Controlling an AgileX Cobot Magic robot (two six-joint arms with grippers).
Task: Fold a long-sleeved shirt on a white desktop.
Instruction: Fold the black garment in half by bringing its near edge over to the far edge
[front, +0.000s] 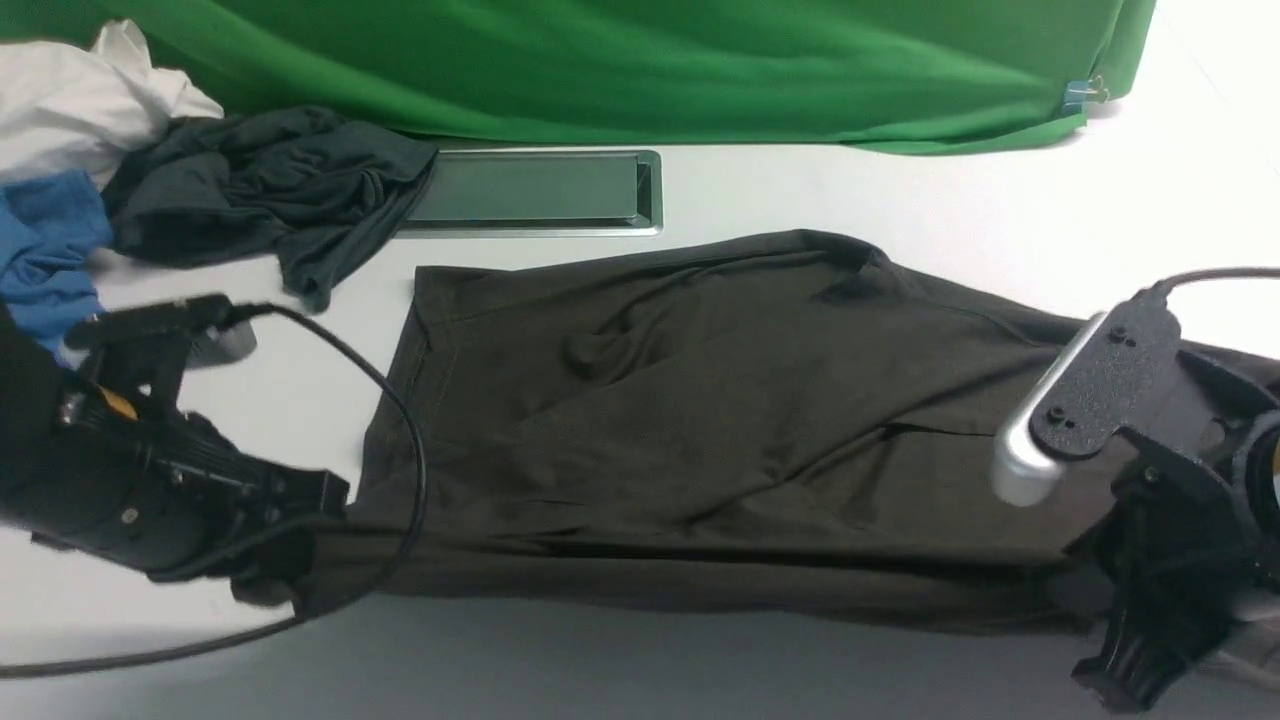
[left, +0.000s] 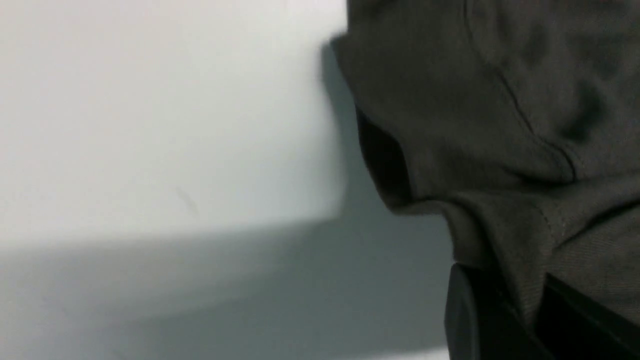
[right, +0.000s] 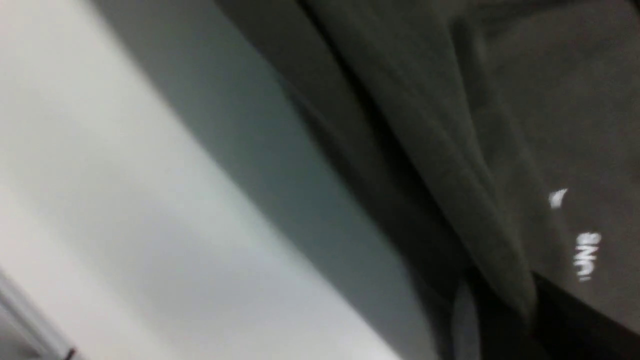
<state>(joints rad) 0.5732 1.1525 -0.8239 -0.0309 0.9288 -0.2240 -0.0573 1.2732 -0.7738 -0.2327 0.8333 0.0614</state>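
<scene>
The long-sleeved shirt (front: 700, 420), dark olive-black, lies spread across the white desktop (front: 900, 200) in the front view, its near edge raised a little between both arms. My left gripper (front: 300, 570) is shut on the shirt's near left corner; in the left wrist view the cloth (left: 500, 125) runs pinched between the black fingers (left: 475, 320). My right gripper (front: 1100, 610) is shut on the near right edge. In the right wrist view a fold of the shirt (right: 450, 150) with white lettering (right: 586, 255) passes between its fingers (right: 570, 320).
A smaller dark garment (front: 260, 190), a blue garment (front: 45, 250) and a white cloth (front: 70, 100) are heaped at the back left. A grey metal hatch (front: 535, 192) is set in the desktop behind the shirt. A green backdrop (front: 650, 60) hangs at the back. A black cable (front: 400, 420) loops by the left arm.
</scene>
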